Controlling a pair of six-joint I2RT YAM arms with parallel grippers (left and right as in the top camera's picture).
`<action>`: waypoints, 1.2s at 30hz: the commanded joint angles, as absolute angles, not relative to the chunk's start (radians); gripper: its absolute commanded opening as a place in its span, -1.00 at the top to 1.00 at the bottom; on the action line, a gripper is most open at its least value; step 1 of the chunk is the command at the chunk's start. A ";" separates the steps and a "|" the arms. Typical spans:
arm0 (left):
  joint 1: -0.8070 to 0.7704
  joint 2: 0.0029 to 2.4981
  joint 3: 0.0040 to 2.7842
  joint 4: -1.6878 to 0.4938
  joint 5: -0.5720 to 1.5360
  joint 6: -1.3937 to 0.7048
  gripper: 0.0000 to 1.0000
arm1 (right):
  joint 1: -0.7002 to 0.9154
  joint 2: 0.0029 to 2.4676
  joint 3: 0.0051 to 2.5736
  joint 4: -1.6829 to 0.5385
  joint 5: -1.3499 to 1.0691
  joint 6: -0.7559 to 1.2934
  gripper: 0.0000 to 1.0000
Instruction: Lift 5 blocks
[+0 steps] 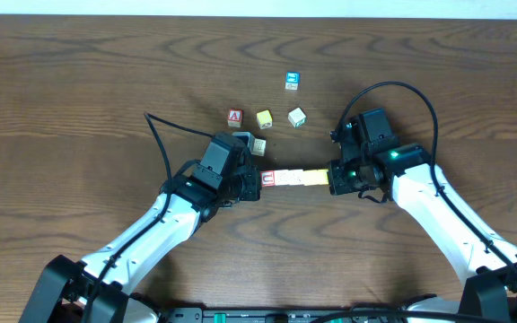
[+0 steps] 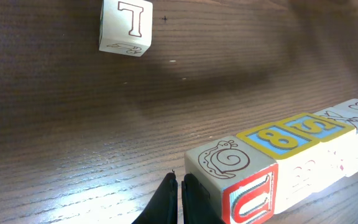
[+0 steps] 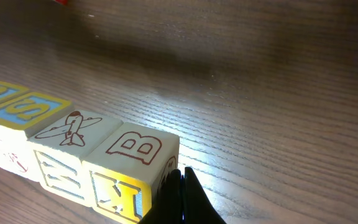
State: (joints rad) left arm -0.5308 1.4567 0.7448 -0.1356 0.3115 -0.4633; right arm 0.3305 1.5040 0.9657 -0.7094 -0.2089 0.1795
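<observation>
Blocks row [image 1: 294, 178] | end-to-end between left fingers [image 2: 165, 202] | right fingers [image 3: 189, 198] | both touching

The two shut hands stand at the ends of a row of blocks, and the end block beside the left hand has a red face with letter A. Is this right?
Not quite. The left wrist view shows that the end block beside the left hand carries a U, not A. The rest holds.
</observation>
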 commanded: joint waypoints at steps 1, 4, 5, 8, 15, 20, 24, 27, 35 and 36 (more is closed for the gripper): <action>-0.556 1.441 0.793 -0.115 0.438 -0.446 0.86 | 0.375 1.478 1.003 -0.693 -0.401 0.186 0.97; -0.556 1.441 0.799 -0.116 0.438 -0.446 0.85 | 0.375 1.478 1.003 -0.693 -0.402 0.186 0.98; -0.556 1.441 0.799 -0.116 0.438 -0.446 0.86 | 0.375 1.478 1.003 -0.693 -0.402 0.186 0.97; -0.556 1.441 0.799 -0.116 0.438 -0.446 0.85 | 0.375 1.477 1.003 -0.693 -0.402 0.186 0.98; -0.556 1.441 0.799 -0.116 0.438 -0.447 0.86 | 0.375 1.475 1.012 -0.700 -0.402 0.186 0.97; -0.556 1.441 0.802 -0.115 0.438 -0.448 0.86 | 0.375 1.473 1.015 -0.700 -0.402 0.186 0.98; -0.556 1.439 0.809 -0.116 0.438 -0.449 0.85 | 0.375 1.470 1.015 -0.700 -0.402 0.186 0.97; -0.556 1.439 0.812 -0.116 0.438 -0.449 0.86 | 0.375 1.470 1.015 -0.700 -0.402 0.186 0.98; -0.556 1.436 0.812 -0.116 0.438 -0.450 0.86 | 0.375 1.470 1.015 -0.700 -0.402 0.186 0.98; -0.556 1.436 0.812 -0.115 0.438 -0.450 0.86 | 0.375 1.470 1.015 -0.700 -0.402 0.186 0.97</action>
